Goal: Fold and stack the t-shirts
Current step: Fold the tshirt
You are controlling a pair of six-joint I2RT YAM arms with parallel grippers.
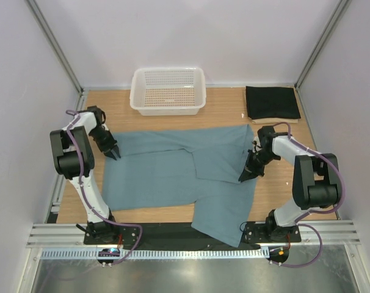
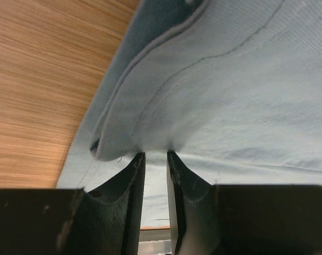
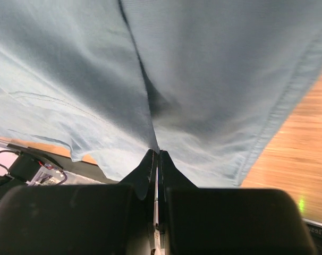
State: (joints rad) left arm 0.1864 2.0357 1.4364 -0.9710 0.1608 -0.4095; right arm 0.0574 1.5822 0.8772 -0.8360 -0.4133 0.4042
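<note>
Top external view, left to right: the left gripper (image 1: 113,154) sits forward and left of the white plastic mesh basket (image 1: 168,110), at the left edge of the large dusty teal-blue cotton t-shirt (image 1: 160,174). In the left wrist view its jaws stand narrowly apart, with the shirt's doubled hem puckered at the tips. Whether they have it pinched, I cannot tell. The shirt lies spread on the wooden counter (image 1: 228,102) directly in front of the basket, one part hanging over the near edge. Forward and right of the basket, the right gripper (image 1: 245,178) is clenched on a ridge of the same cloth, as the right wrist view confirms. Holding opposite sides likely lets the arms lift and fold it. Right of the basket, the folded black t-shirt (image 1: 270,102) rests on a cream-beige one (image 1: 267,121), probably the stack to be joined.
</note>
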